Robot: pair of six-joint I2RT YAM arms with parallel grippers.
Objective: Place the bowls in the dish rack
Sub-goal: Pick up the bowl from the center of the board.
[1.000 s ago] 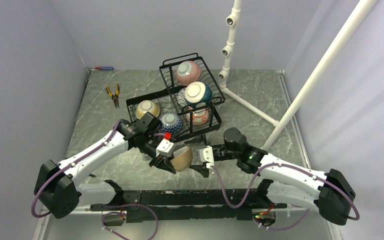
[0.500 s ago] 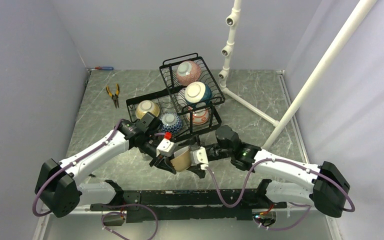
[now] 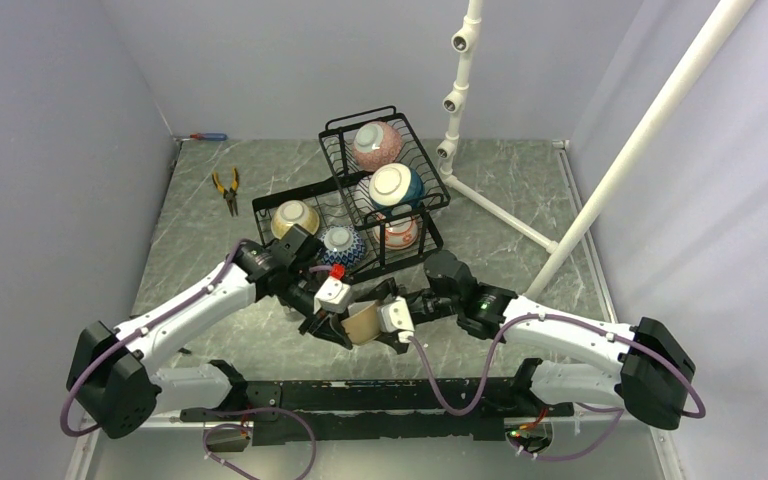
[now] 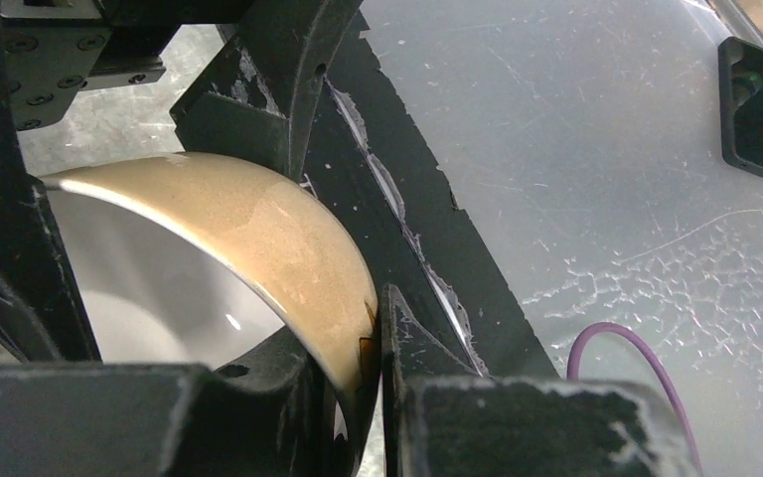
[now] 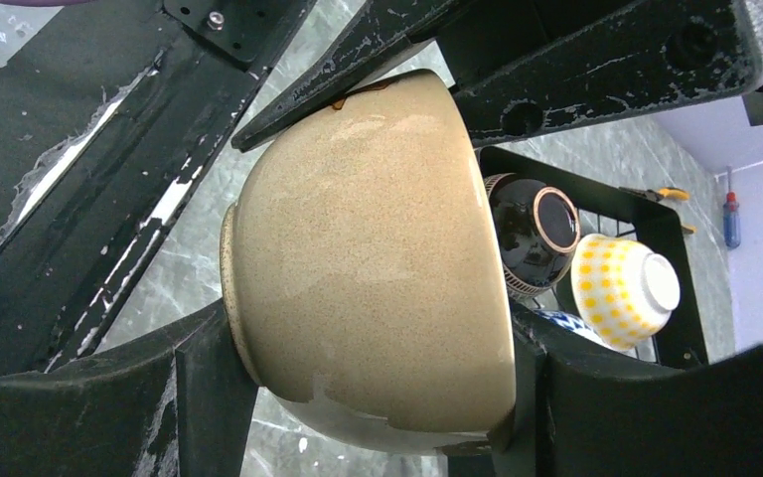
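Before the black dish rack [image 3: 405,262], clear above the grey marbled tabletop [image 3: 520,190], I have 1 tan bowl [image 5: 378,258] held on its side by 2 grippers. My right fingers [image 5: 656,407], set wide, clasp it from foot to rim. My left fingers [image 4: 457,417], nearly closed, pinch the rim. The glaze is speckled sand outside and pale inside, with a brown drip at the lip.
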